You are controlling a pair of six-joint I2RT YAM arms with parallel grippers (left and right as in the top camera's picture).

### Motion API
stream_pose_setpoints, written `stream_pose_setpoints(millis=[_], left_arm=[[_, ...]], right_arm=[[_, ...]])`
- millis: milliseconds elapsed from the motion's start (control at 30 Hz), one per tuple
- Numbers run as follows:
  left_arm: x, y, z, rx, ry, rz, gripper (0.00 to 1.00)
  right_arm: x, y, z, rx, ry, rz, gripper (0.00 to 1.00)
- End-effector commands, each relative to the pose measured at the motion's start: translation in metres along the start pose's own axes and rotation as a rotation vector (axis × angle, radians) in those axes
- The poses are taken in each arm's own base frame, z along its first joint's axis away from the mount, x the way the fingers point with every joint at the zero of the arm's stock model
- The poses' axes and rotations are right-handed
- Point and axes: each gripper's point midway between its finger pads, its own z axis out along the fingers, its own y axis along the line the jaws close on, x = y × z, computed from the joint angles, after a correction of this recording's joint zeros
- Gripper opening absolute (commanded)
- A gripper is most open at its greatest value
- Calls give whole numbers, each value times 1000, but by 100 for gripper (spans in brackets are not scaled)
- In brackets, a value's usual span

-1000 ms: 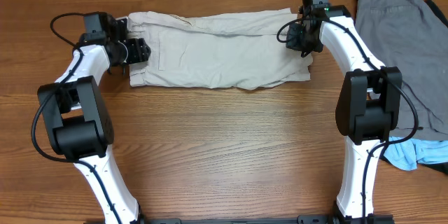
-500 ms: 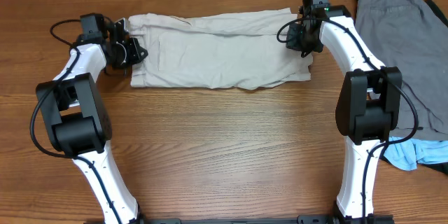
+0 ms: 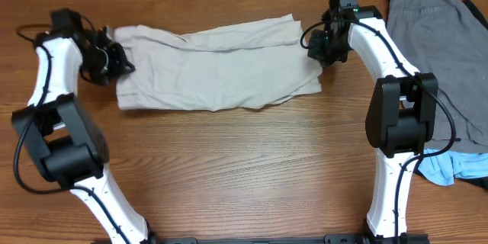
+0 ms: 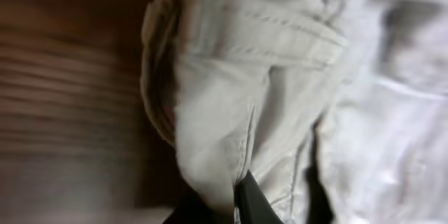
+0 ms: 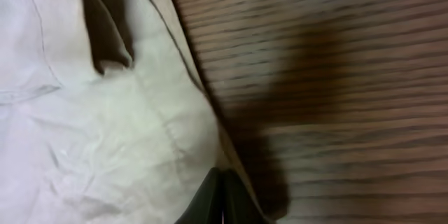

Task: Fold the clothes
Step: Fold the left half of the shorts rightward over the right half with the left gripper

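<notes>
Overhead: beige shorts point(image 3: 213, 69) lie stretched; left end effector point(image 3: 114, 59) clenched on one end, right end effector point(image 3: 314, 46) on the other.

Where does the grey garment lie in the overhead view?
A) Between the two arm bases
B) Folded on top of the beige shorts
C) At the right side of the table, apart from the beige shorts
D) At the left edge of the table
C: the grey garment lies at the right side of the table, with a light blue one showing beneath it, apart from the beige shorts.
</notes>
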Motion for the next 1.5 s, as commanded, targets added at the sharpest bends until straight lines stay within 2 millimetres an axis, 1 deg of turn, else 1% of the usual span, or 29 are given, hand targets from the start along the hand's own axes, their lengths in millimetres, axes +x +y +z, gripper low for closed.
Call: stream_pose_setpoints(millis=[0,133,267,300,400,567,733,867,967,1100,1200,1300,1367,1433,1467], left_arm=[[-24,-26,-62,-12,-125,114,4],[-23,-30,-78,-33,-111,129,4],[-26,-39,-95,-42,-121,165,4],[-29,-45,-103,-41,-135,176,4],[-34,-56,-113,-37,-158,197,4],[-34,-75,-115,-24,-163,230,4],[-27,-101,-106,-8,-146,278,4],[-21,-121,-99,7,-130,304,4],[-16,-136,-94,19,-121,312,4],[-11,-162,-85,42,-121,330,4],[-7,-195,-77,81,-140,352,4],[-2,-227,-69,114,-157,389,4],[3,-251,-60,128,-172,416,4],[6,-269,-48,123,-189,438,4],[8,-281,-38,117,-198,444,4]], right_arm=[[9,34,-5,-187,52,-59,4],[13,53,-18,-288,79,-105,4],[16,62,-20,-326,90,-126,4],[18,65,-19,-330,93,-145,4],[21,70,-16,-321,92,-161,4],[35,76,-1,-321,118,-175,4],[48,80,14,-320,134,-181,4],[55,74,28,-281,138,-146,4],[59,69,35,-267,143,-125,4],[65,65,42,-261,153,-118,4],[70,62,47,-258,161,-111,4],[70,61,48,-256,161,-111,4],[69,61,48,-256,157,-113,4],[69,61,48,-256,157,-113,4],[69,61,48,-256,157,-113,4]])
